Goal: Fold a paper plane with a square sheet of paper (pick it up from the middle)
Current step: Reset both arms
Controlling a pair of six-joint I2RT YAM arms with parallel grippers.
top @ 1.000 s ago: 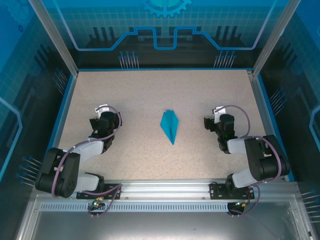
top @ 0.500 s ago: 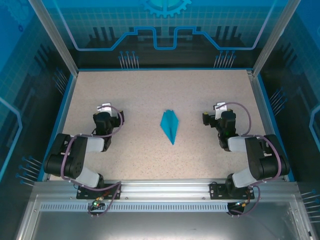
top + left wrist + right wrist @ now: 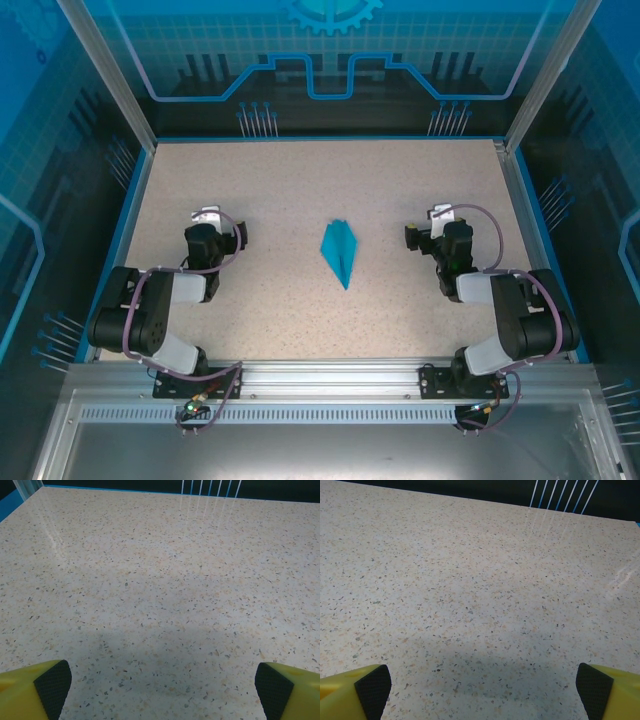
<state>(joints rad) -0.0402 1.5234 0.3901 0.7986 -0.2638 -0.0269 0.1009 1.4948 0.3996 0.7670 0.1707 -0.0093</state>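
Note:
The square sheet of paper lies folded into a narrow cyan-blue paper plane (image 3: 340,253) at the middle of the table, its sharp tip pointing toward the arms. Nothing touches it. My left gripper (image 3: 207,222) rests low over the table well to the plane's left. In the left wrist view the left gripper (image 3: 162,685) is open, its black pads (image 3: 52,682) wide apart over bare tabletop. My right gripper (image 3: 440,222) sits about as far to the plane's right. In the right wrist view the right gripper (image 3: 485,685) is open too, with bare table between its pads (image 3: 372,682).
The speckled beige table (image 3: 300,180) is bordered by blue rails and clear enclosure walls (image 3: 120,90). A metal rail (image 3: 320,378) along the near edge carries both arm bases.
The left arm has folded its elbow in toward its base, its gripper barely shifting. The right gripper moved slightly away from the plane. The plane has not moved.

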